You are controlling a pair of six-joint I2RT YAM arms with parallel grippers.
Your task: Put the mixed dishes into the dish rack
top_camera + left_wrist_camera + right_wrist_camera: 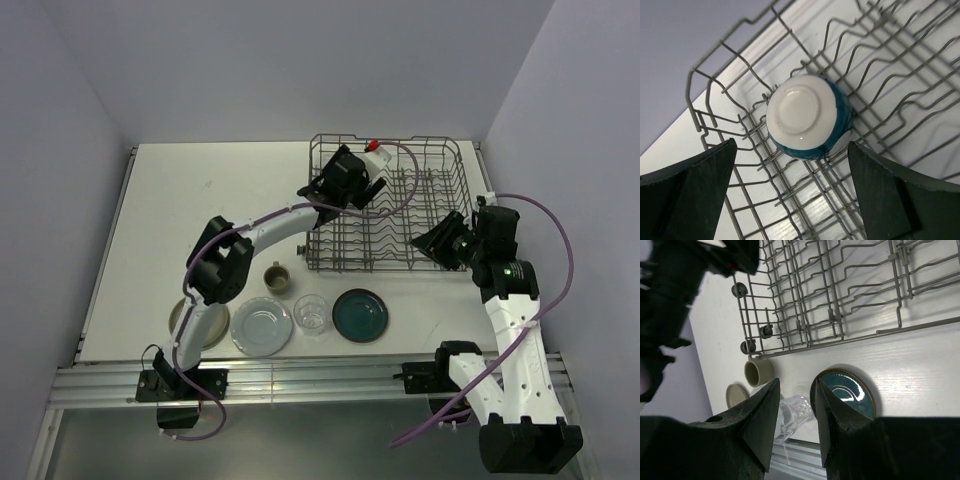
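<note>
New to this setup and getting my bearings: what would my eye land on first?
A teal-and-cream bowl sits overturned in the far-left corner of the dish rack, right beneath the open left end effector. On the table before the rack, a dark teal plate, a clear glass, a pale blue plate and a small mug stand.

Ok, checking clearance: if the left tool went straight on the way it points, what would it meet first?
Probably the bowl, base-up in the rack, right between the open left tool's fingers; depth is unclear.

Overhead view facing down, both wrist views close, apparently angled, sharing the dish rack (390,240)
</note>
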